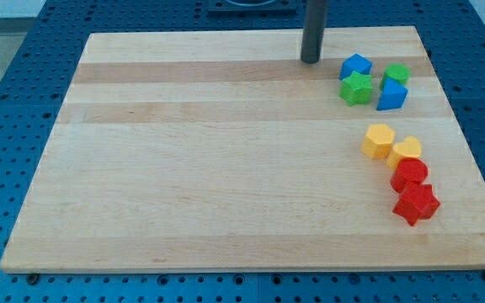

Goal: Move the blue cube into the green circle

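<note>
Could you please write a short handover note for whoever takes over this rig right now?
My tip, the lower end of the straight dark rod, rests on the pale wooden board near the view's top, left of the blue and green cluster, touching no block.

Job's things: two blue blocks sit in that cluster, one at upper left, one at lower right. The cube is the upper left one. The rounded green block lies at upper right; a green star-like block is beside it.

Done: nothing visible. Left: the whole push.

Yellow and red blocks lie lower down, out of the way.
</note>
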